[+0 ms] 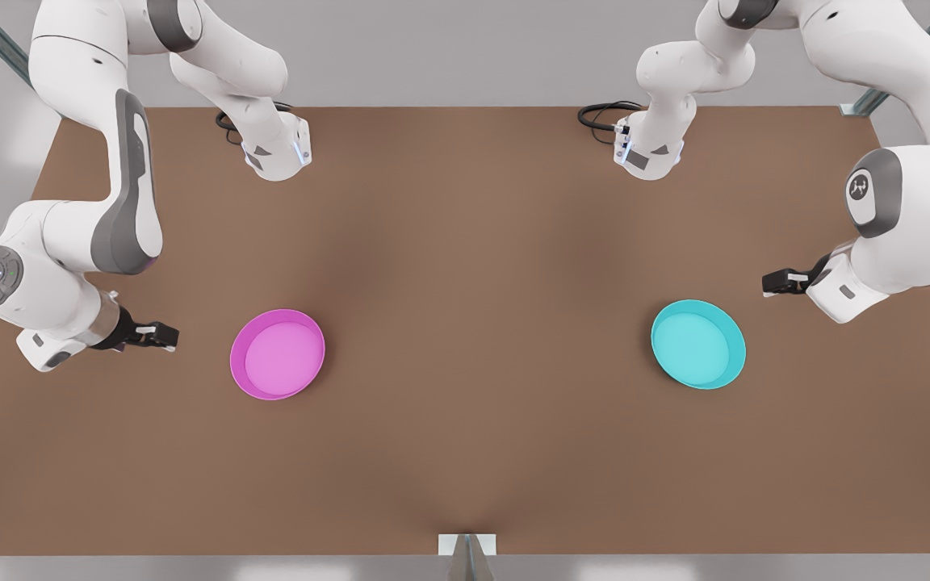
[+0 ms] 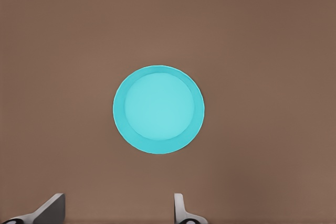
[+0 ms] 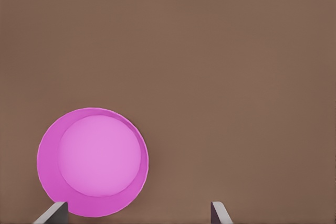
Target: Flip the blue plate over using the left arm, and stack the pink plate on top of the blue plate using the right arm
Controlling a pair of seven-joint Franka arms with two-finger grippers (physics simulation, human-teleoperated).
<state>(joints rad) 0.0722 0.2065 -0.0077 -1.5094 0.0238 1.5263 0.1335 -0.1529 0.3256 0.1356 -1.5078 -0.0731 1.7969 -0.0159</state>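
The blue plate [image 1: 697, 344] lies open side up on the brown table, toward the front view's right; it also shows in the left wrist view [image 2: 158, 109]. My left gripper [image 1: 776, 282] hovers open just right of it, a gap apart, with fingertips [image 2: 52, 211] spread and nothing between them. The pink plate [image 1: 277, 353] lies open side up toward the front view's left, seen too in the right wrist view [image 3: 93, 162]. My right gripper [image 1: 165, 336] is open to its left, apart from it, with one fingertip [image 3: 220, 213] over bare table.
The brown table [image 1: 465, 242] spreads wide between the two plates. Both arm bases with black cables [image 1: 602, 113] stand at the back edge. A small grey bracket [image 1: 467, 547] sits at the middle of the front edge.
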